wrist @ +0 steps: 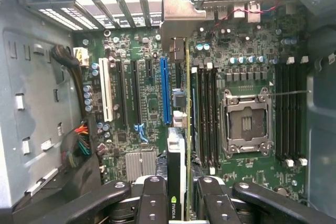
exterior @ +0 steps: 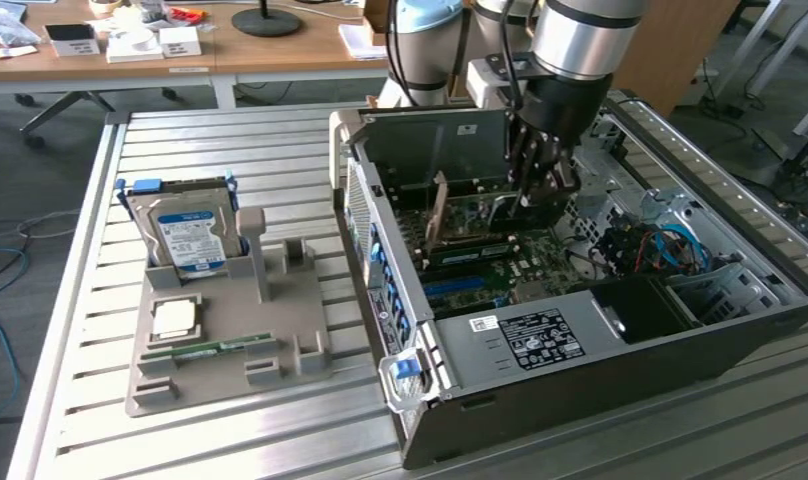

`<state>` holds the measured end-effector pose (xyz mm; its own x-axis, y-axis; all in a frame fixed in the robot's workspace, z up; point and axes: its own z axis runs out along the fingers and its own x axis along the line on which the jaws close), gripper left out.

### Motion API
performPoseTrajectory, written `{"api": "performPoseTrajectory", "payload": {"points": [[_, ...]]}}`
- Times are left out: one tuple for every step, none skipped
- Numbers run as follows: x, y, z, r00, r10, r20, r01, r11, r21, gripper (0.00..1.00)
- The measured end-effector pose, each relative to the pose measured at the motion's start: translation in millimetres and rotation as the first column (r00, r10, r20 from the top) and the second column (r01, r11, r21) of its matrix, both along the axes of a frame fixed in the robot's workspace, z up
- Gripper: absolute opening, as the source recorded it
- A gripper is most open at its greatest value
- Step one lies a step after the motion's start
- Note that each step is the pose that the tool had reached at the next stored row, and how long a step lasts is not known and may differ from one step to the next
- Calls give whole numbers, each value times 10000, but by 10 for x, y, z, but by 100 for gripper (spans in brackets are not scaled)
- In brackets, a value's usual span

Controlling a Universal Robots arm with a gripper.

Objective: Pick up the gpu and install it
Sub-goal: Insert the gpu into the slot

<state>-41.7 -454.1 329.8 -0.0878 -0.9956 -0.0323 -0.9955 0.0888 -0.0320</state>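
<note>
- The gripper reached down into the open computer case, which lay on its side on the slotted metal table.
- In the wrist view the gripper was clamped on the gpu, with 1 black finger pressed against each of its 2 faces.
- The gpu stood on edge over the motherboard. It appeared as a thin green line with the black cooler on 1 side.
- Its silver end bracket pointed toward the slotted rear wall of the case, where the blue clips sat.
- The card ran just beside the long blue slot, between that slot and the bank of memory slots. Whether its lower edge sat in a slot could not be told.
- The empty processor socket lay farther across the board, apart from the card.
- In the exterior view the gpu showed as a dark shape next to the fingers, deep inside the case.
- On the exterior view's left, well apart from the case, a grey fixture held 3 parts — a hard drive standing upright, a processor chip lying flat and a narrow green memory stick.
</note>
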Motion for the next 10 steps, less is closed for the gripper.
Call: {"api": "performPoseTrajectory", "payload": {"points": [[-1,0,-18,10000,-1,0,1,10000,0,27],[-1,0,-32,10000,-1,1,1,10000,1,27],[-1,0,-34,10000,-1,0,1,10000,-1,27],[-1,0,-34,10000,-1,0,1,10000,-2,27],[-1,0,-34,10000,-1,0,1,10000,-2,27],[-1,0,-34,10000,-1,0,1,10000,-2,27],[-1,0,-35,10000,-1,0,1,10000,-2,27],[-1,0,-40,10000,-1,1,1,10000,1,27],[-1,0,-52,10000,-1,2,1,10000,3,27],[-1,0,-66,10000,-1,1,1,10000,1,27]]}}
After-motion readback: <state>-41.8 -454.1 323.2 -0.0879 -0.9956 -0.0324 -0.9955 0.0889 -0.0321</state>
